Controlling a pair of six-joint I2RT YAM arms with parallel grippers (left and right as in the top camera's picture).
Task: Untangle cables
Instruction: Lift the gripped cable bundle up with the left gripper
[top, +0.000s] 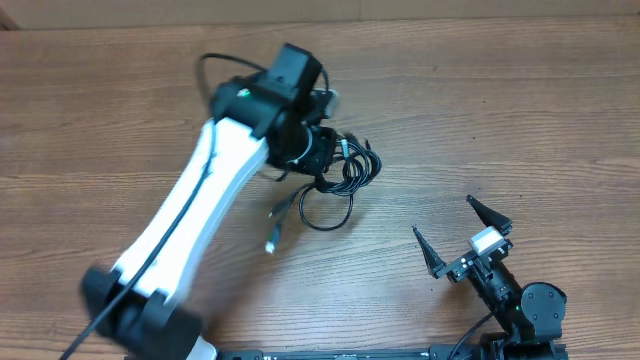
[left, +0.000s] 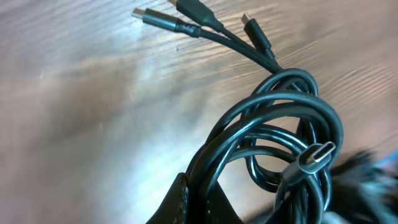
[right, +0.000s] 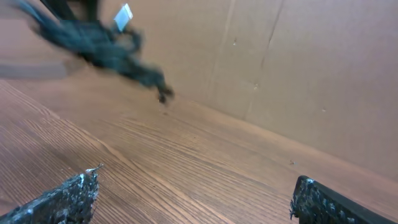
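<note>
1. Cables (top: 345, 180): tangled bundle, frame centre held above desk (top: 520, 100); plugs (top: 271, 243) trail lower left.
2. Left tool (top: 322, 155): pressed together, pinching cables.
3. Right tool (top: 442, 214): spread wide, lower right, well apart from cables.

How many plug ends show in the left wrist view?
4. Three fan out at top: left plug, middle plug, right plug. The fourth plug rests against the coil, lower right. Others may be hidden.
</note>
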